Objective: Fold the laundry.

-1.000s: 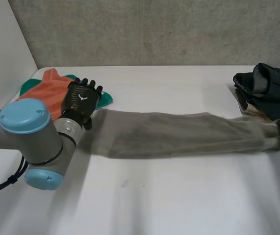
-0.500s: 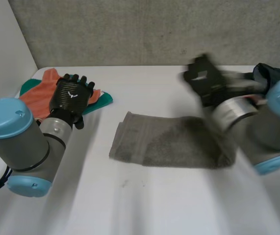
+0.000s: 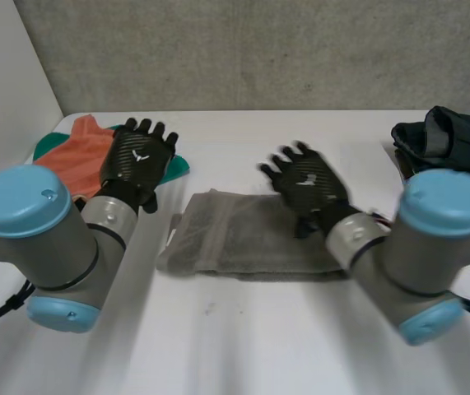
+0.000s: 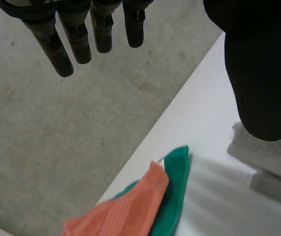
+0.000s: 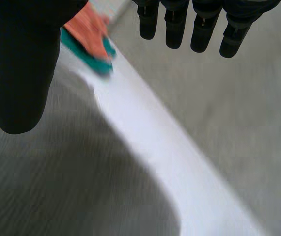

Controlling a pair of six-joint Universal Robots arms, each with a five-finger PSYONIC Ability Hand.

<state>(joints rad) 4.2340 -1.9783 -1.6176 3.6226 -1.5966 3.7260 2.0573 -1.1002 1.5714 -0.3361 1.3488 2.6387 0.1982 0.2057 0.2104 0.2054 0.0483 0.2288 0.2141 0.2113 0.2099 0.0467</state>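
Observation:
A grey towel [image 3: 235, 239] lies folded over itself in the middle of the white table [image 3: 243, 337]. My right hand [image 3: 309, 185] hovers over the towel's right half, open, fingers straight and spread, holding nothing. In the right wrist view its fingers [image 5: 199, 24] and thumb [image 5: 17, 64] stand apart above the grey towel [image 5: 56, 187]. My left hand [image 3: 140, 160] is open too, raised beside the towel's left end, over the orange cloth. Its own view shows straight fingers [image 4: 76, 34] and the thumb [image 4: 261, 73], with the towel's edge [image 4: 273, 152] beneath the thumb.
An orange cloth [image 3: 78, 152] lies on a green cloth [image 3: 177, 167] at the back left, also seen as the orange cloth [image 4: 120, 211] on the green one [image 4: 172, 196]. A pile of dark clothes [image 3: 449, 148] sits at the back right. A grey wall runs behind the table.
The right hand carried the towel's right end leftwards over the rest, let go and opened. The towel went from long and stretched to short and doubled. The left hand barely shifted.

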